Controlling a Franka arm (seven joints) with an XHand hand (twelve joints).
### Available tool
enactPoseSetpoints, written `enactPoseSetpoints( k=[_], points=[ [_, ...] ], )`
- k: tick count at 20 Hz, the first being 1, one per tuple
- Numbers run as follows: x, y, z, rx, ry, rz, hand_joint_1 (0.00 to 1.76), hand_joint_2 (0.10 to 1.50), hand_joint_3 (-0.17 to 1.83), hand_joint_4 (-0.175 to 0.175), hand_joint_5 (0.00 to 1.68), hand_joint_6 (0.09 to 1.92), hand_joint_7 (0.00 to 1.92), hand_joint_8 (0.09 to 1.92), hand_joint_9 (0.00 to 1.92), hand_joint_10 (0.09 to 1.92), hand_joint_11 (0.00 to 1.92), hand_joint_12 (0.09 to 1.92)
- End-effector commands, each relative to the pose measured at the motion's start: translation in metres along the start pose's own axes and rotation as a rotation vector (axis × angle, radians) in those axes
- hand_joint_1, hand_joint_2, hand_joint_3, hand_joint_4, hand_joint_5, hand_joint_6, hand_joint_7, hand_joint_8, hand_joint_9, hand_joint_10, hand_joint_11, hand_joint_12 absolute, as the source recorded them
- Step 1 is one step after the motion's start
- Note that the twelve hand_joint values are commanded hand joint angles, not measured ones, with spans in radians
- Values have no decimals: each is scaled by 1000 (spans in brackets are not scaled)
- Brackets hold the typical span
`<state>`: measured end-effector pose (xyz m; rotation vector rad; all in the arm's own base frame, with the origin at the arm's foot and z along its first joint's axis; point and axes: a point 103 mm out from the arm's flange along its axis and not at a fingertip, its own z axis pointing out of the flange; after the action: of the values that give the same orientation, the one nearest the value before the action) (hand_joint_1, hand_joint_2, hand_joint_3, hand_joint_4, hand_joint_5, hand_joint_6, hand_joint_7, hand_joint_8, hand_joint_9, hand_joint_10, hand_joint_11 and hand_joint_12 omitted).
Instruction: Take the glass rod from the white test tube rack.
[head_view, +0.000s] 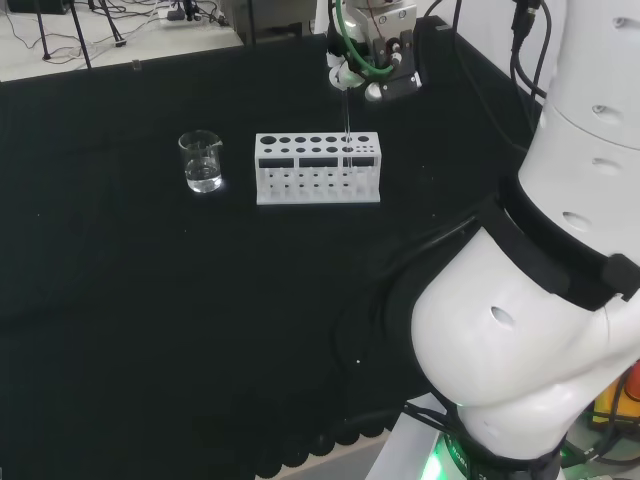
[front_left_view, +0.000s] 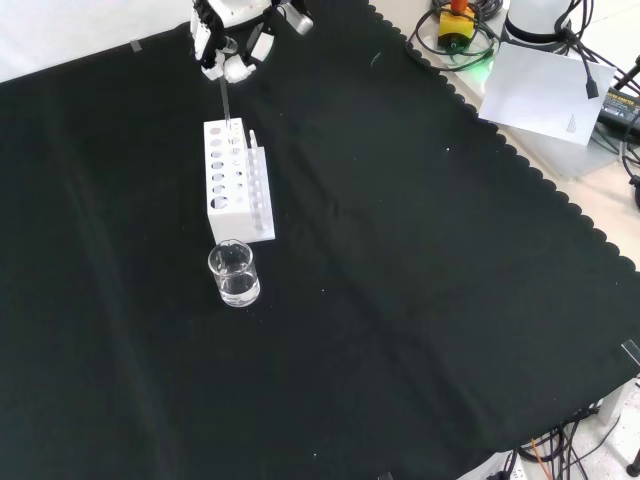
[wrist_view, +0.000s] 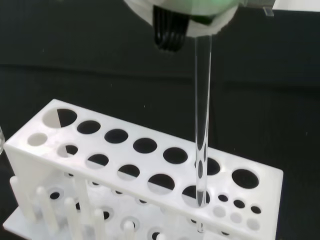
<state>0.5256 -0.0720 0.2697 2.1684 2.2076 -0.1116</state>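
Rising upright right before my wrist, the glass rod (wrist_view: 202, 125) stands pinched in my hand (front_left_view: 228, 60), its lower end still in a hole of the white test tube rack (head_view: 318, 168), so the exit is straight up.

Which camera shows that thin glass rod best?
The wrist view: the glass rod is close and large, standing in a hole of the white rack. The head view and front view show a faint line under the hand.

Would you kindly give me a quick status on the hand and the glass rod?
Hand shut on top of the glass rod. Rod upright, lower end still through a hole in the white rack. Beaker stands apart; nothing in the way.
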Motion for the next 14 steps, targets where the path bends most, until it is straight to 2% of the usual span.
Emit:
enactPoseSetpoints(
  k=[1,5,11,12,14],
  points=[
    [0,-19,-68,-175,-9,37,1317,722,596,-175,1158,585,1272,910,1585,879,1289,986],
    [4,-26,-91,-187,-9,39,1321,734,555,-175,1183,517,1288,869,1592,855,1287,1007],
    [3,-33,-116,-170,-9,51,1321,742,536,-175,1195,485,1290,861,1597,845,1279,1037],
    [3,-35,-120,-170,-11,52,1379,765,489,-175,1187,474,1279,854,1593,847,1192,1056],
    [1,-38,-127,-172,-16,55,1349,770,478,-175,1202,447,1286,845,1597,847,1228,1066]
  ],
)
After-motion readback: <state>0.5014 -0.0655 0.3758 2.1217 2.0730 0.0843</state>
